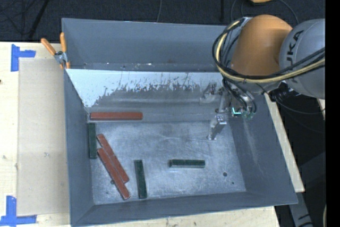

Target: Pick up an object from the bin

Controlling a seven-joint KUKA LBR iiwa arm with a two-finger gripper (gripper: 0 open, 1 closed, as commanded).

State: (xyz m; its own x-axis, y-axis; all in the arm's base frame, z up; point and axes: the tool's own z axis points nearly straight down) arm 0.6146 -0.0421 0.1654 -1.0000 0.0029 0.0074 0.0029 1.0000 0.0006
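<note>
- Grey metal bin, its floor scuffed and scratched pale.
- Slim metallic gripper hangs over bare floor on the right; whether it is released or clenched, I cannot tell.
- Nearest thing: a flat dark green bar, lying crosswise nearer the front, apart from the gripper.
- At left: one rust-red strip, two slanted rust-red sticks side by side, and two upright green slats.
</note>
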